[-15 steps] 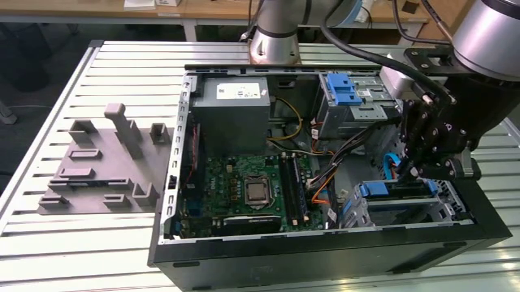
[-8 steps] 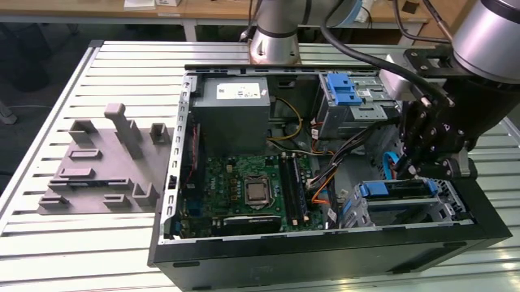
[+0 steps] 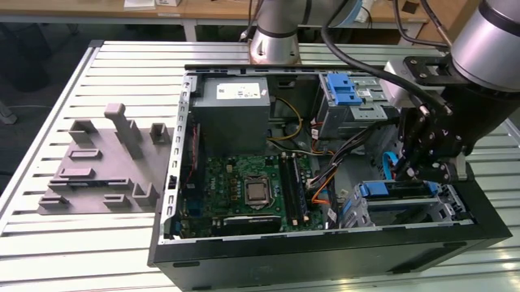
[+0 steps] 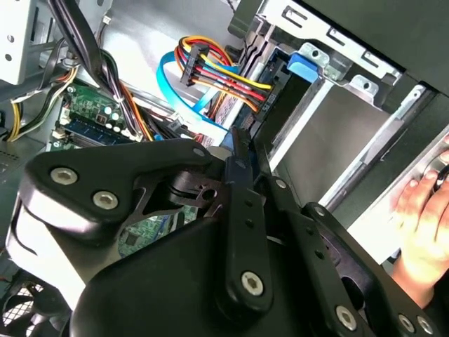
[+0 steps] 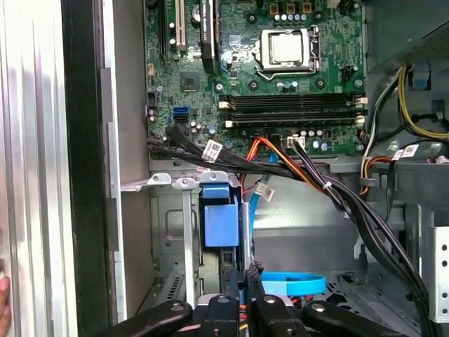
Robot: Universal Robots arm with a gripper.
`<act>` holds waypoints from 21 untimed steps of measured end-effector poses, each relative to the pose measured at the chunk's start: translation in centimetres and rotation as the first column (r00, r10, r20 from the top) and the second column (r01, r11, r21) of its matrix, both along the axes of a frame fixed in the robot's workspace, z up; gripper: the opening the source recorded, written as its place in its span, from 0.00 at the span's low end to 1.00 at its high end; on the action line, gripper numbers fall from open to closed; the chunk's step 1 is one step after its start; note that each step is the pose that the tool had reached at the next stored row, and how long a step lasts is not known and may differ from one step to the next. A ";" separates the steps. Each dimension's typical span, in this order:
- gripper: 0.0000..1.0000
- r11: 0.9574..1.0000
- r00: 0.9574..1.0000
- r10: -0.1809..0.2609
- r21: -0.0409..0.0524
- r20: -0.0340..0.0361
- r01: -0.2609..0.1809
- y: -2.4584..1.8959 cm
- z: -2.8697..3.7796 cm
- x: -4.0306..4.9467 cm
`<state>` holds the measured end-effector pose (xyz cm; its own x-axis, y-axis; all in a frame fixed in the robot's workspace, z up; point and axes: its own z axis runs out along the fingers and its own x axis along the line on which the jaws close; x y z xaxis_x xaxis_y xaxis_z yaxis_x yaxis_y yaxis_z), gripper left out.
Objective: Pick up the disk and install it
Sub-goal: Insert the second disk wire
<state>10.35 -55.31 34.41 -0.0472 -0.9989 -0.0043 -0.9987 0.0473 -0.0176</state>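
The bench fills the exterior view. On it lies an open case, taking up the middle and right of the frame. A grey stand sits on the bench at the left. Inside the case, the green board is in the lower middle. A metal cage is in the lower right corner. The disk sits in that cage, blue rail up. My hand is just above it, clenched, finger against finger. In the first wrist view, the disk is right over my hand.
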 end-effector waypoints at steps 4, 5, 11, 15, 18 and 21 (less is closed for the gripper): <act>0.16 1.000 1.000 0.000 0.000 0.000 0.000 -0.07 -0.27 0.02; 0.16 1.000 1.000 0.000 0.000 0.000 0.000 -0.09 -0.32 0.02; 0.16 1.000 1.000 0.000 0.000 0.000 0.000 -0.25 -0.42 0.05; 0.16 1.000 1.000 0.001 0.000 0.000 -0.001 -0.32 -0.47 0.18; 0.16 1.000 1.000 0.004 0.000 0.000 -0.004 -0.33 -0.56 0.25; 0.16 1.000 1.000 0.006 0.000 0.000 -0.006 -0.34 -0.65 0.30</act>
